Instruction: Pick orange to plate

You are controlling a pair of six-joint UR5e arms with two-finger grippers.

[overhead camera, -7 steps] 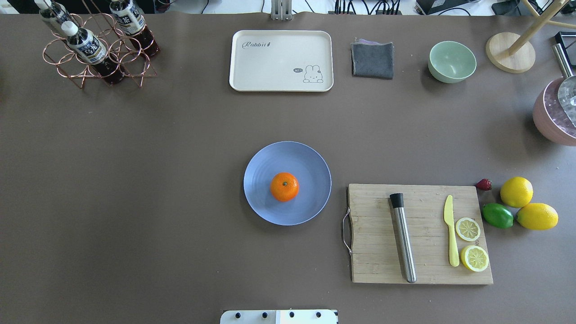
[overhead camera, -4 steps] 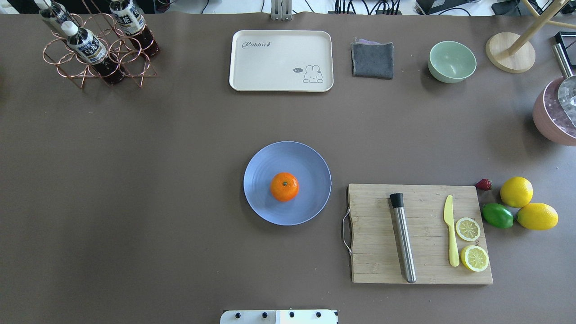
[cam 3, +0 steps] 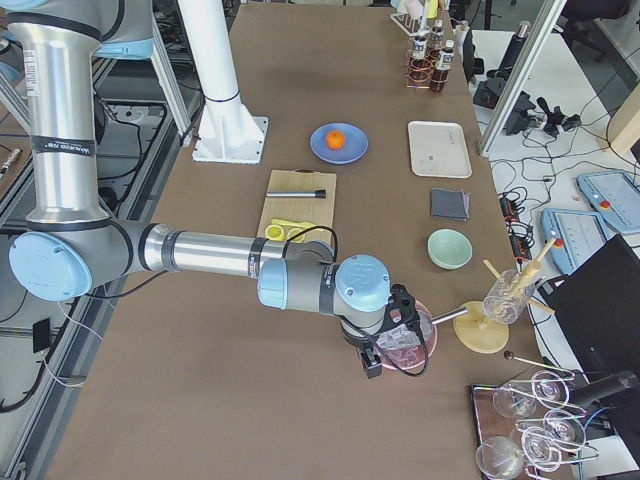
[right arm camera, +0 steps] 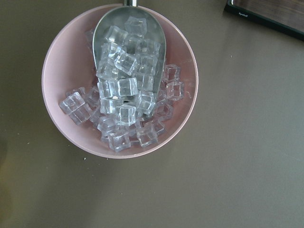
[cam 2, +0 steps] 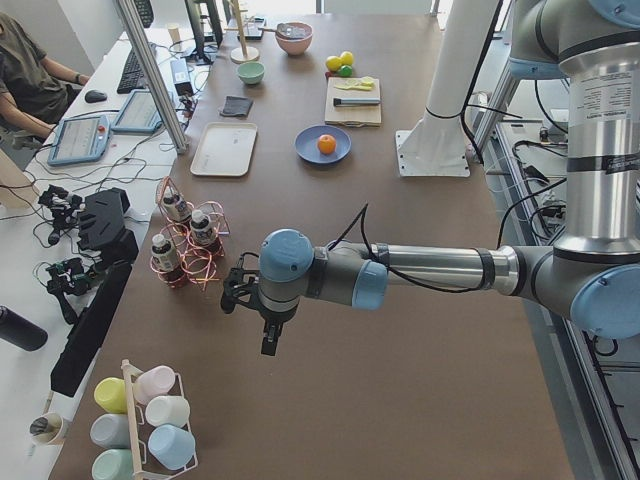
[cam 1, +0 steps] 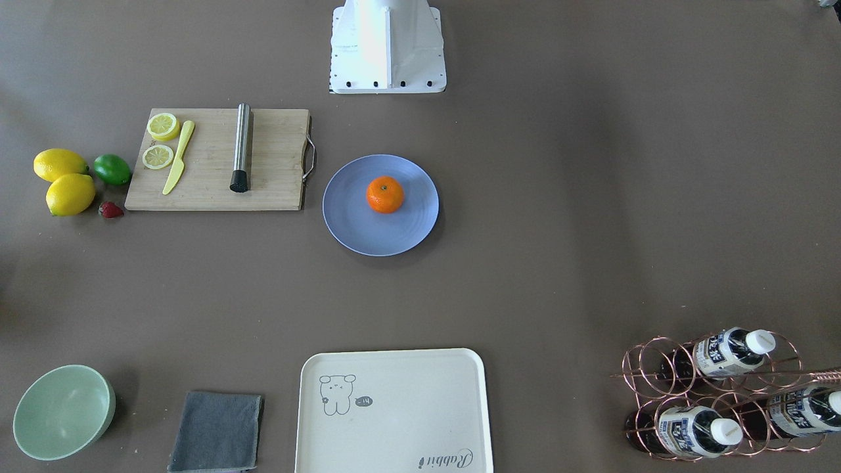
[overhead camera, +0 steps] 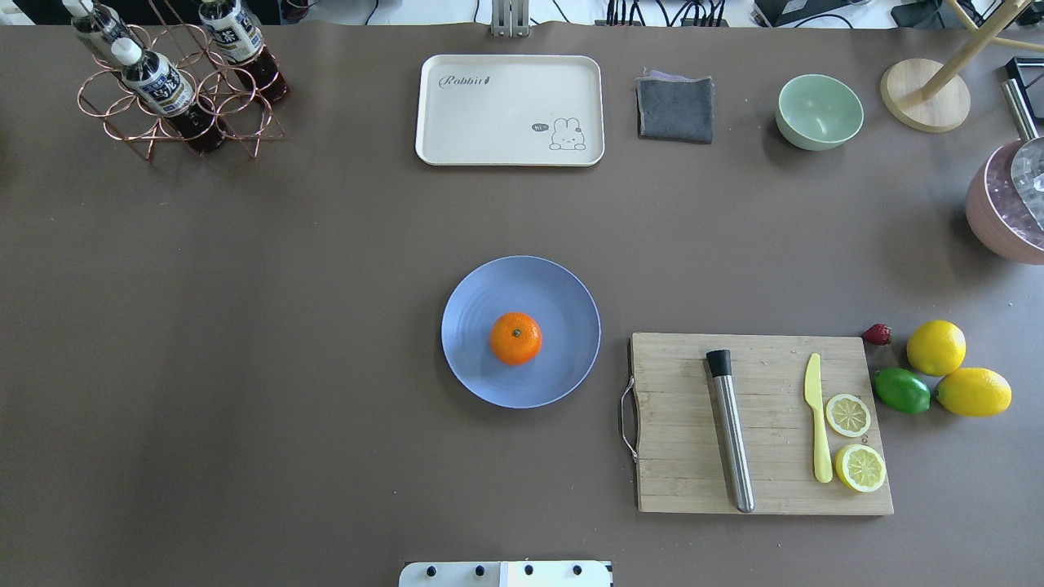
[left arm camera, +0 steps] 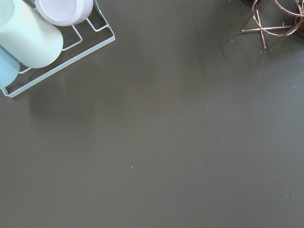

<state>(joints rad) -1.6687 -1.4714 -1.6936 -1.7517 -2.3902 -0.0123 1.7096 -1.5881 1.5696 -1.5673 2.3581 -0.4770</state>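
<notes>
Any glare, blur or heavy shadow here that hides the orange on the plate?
No. Overhead exterior: even light, orange and plate sharp, soft shadow at the plate's edge. Front-facing: white robot base overexposed. Right wrist: ice cubes glint but sharp. Left wrist: faint broad shadows on the table.

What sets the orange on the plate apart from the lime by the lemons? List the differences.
Colour: the orange is bright orange, the lime green. Shape: the orange looks round, the lime more oval. Place: the orange sits alone on the blue plate; the lime lies on the table beside two lemons. Both are whole, uncut fruits.
</notes>
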